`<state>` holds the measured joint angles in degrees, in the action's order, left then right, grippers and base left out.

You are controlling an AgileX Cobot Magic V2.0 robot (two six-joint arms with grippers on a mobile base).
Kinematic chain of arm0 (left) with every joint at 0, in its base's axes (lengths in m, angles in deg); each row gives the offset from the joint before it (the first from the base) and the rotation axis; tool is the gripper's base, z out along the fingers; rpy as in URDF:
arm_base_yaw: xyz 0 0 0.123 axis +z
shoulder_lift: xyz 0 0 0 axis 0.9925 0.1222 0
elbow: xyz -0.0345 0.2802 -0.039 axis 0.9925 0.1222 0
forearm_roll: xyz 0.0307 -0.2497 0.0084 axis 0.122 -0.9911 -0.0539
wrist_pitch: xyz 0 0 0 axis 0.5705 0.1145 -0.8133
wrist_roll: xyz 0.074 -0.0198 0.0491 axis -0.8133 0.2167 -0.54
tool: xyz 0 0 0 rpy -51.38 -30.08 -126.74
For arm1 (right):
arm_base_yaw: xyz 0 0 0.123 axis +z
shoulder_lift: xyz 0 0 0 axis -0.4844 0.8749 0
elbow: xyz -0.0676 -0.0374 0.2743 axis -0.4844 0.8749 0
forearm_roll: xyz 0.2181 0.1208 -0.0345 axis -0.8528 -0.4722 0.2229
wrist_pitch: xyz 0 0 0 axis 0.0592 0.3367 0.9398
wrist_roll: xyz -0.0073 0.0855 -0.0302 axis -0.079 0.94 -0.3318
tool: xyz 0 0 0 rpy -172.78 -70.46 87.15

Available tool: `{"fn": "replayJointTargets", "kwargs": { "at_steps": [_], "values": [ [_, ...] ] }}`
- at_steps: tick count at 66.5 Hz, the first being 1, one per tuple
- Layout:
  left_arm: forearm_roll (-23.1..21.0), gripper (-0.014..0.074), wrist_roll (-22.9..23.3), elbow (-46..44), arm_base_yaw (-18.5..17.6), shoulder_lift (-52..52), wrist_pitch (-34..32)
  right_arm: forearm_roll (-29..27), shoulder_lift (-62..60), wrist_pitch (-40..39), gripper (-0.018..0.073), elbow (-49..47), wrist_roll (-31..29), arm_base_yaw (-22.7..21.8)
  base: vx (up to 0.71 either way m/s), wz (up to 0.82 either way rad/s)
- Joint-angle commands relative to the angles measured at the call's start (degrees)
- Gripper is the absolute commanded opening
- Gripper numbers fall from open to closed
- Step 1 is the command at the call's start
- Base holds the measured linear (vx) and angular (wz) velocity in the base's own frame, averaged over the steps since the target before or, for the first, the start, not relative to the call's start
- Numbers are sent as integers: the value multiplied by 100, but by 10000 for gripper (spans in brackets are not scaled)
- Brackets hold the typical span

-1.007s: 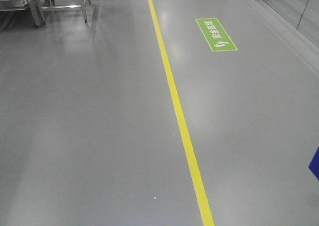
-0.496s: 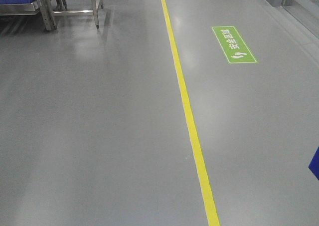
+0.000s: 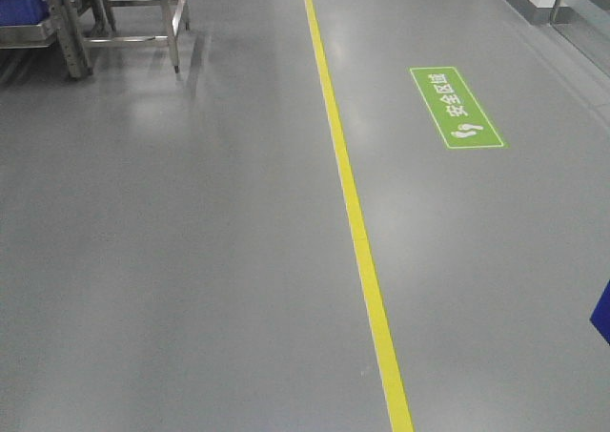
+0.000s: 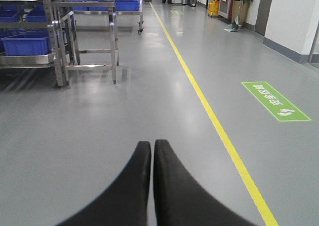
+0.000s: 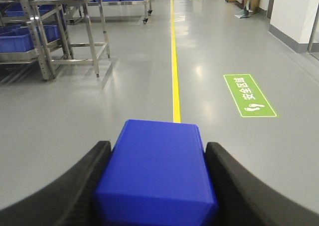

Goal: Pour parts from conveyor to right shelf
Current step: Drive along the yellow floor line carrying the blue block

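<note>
Block [image 5: 155,178] (just one) in right pincer [image 5: 157,148]

The blue block [image 5: 157,171] runs off the bottom edge, sides hidden by the right gripper [image 5: 158,150]; the shelf [image 3: 72,31] is cropped top-left.

Blue block [image 5: 157,171] wedged between fingers [image 5: 67,186], seemingly level.

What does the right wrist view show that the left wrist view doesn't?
Right wrist only: the blue block clamped between the right gripper fingers. Left wrist only: the left gripper, fingers pressed together with nothing between them. Both: the yellow floor line, the green floor sign, the steel rack with blue crates and the bare steel table beside it.
</note>
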<state>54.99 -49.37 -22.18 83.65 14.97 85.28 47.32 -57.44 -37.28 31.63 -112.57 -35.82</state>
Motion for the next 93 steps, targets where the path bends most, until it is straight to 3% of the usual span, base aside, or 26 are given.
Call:
{"fn": "replayJointTargets", "kwargs": {
  "at_steps": [1,93],
  "values": [
    [-45,-6,49,-110,-37,-60,-451,-78,64,-383,-5,-135,11,-6,54,-8],
    [-45,-6,49,-110,-37,-60,-451,-90,64,-373,-5,-135,11,-6,65,-3]
  ]
}}
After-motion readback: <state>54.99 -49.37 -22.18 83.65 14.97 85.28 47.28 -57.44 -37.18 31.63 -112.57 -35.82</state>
